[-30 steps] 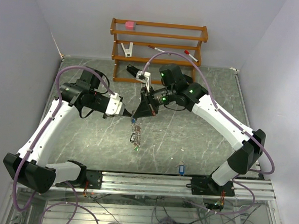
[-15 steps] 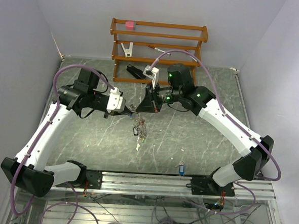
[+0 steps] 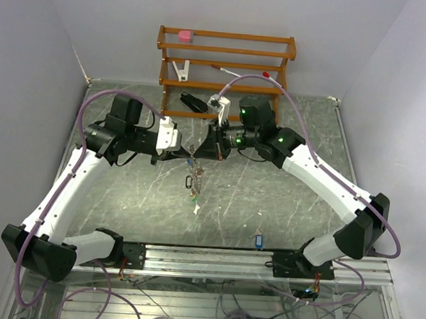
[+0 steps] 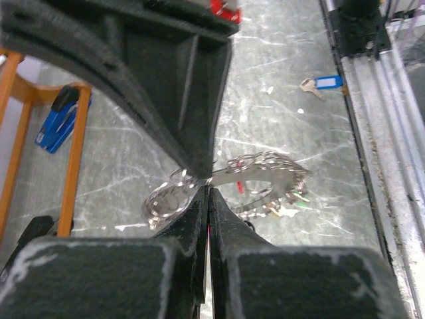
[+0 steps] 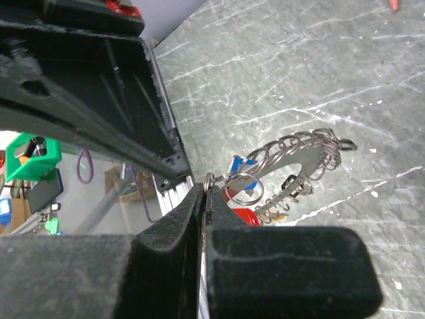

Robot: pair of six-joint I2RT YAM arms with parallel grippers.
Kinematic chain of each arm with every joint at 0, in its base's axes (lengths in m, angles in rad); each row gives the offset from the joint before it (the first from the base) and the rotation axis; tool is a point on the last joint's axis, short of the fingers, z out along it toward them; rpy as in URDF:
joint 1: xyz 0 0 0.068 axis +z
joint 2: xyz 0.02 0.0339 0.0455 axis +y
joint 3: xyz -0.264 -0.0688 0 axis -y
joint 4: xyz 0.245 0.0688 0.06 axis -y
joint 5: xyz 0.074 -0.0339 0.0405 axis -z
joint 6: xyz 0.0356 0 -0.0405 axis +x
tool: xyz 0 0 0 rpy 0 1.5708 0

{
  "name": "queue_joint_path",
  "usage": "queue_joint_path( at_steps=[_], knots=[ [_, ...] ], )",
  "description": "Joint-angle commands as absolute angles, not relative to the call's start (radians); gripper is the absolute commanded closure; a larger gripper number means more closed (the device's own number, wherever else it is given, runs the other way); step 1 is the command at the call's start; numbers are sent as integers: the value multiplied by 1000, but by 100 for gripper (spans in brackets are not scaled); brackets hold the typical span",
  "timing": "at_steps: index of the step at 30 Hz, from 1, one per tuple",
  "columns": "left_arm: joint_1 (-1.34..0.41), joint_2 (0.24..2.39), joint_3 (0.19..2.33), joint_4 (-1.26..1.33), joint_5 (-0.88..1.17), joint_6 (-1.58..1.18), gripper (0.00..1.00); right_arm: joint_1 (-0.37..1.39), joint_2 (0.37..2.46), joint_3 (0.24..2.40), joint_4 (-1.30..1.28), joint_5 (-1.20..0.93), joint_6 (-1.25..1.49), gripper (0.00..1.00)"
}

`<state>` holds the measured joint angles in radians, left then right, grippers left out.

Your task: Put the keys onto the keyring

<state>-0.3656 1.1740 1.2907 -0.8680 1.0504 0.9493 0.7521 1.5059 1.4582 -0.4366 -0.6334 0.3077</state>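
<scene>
Left gripper point(image 3: 179, 152): jaws fully closed, clamping the wire of the keyring point(image 3: 193, 178). Right gripper point(image 3: 201, 153): jaws fully closed, pinching the same ring just beside the left gripper's hold. The two grippers meet tip to tip above the middle of the surface point(image 3: 284, 185), toward its far edge. The keyring hangs below them, its cluster of small keys and coloured tags trailing down. One key point(image 3: 258, 241) with a blue tag lies on the surface at the near edge, well apart from the keyring. A wooden rack point(image 3: 227, 52) stands at the far edge, with a stapler point(image 3: 190, 100) at its base.
</scene>
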Motion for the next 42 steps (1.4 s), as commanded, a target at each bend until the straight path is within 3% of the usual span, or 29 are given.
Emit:
queue_joint_path(
  at_steps=[1, 7, 15, 22, 28, 38, 42],
  knots=[
    [-366, 1142, 1268, -741, 945, 847, 93, 749, 1438, 1446, -329, -630, 326, 100],
    [-349, 1135, 1285, -700, 909, 784, 92, 749, 1331, 1321, -122, -615, 306, 100],
    [-342, 1132, 1295, -440, 950, 532, 91, 749, 1205, 1161, 165, -519, 241, 100],
    [-342, 1167, 1309, -283, 983, 383, 77, 750, 1186, 1033, 506, -448, 236, 100],
    [-342, 1161, 1319, -337, 1059, 427, 61, 753, 1225, 1075, 531, -443, 221, 100],
    [-342, 1137, 1316, -479, 1061, 549, 55, 754, 1233, 1096, 499, -421, 222, 100],
    [-342, 1131, 1276, -341, 1028, 460, 53, 753, 1242, 1106, 494, -434, 233, 100]
  ],
)
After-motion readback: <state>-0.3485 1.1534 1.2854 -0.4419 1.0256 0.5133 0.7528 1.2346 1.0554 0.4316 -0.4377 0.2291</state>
